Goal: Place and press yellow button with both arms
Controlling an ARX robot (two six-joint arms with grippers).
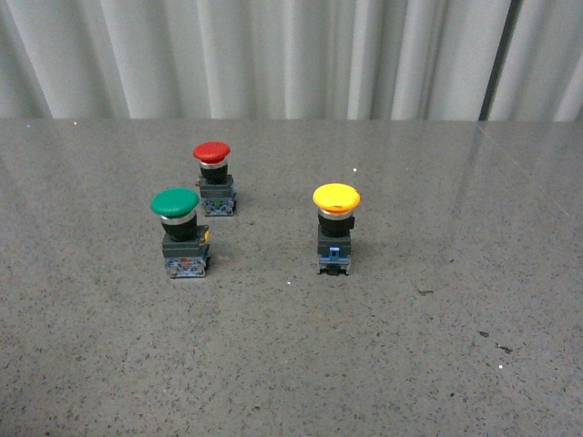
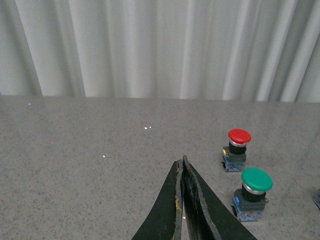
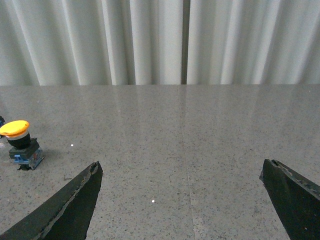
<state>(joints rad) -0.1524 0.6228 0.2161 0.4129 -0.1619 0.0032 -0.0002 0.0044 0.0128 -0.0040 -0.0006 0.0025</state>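
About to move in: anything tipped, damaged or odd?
The yellow button, green button and red button all stand upright and apart. Only oddity: the shut left gripper's finger edges look ragged, with yellowish flecks.

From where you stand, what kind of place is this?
Likely a robot test bench: speckled grey tabletop, white pleated curtain behind it, and three loose pushbuttons: yellow button, green button, red button.

No legible text or markings anywhere.

Right claw (image 3: 180, 164) partly off-frame
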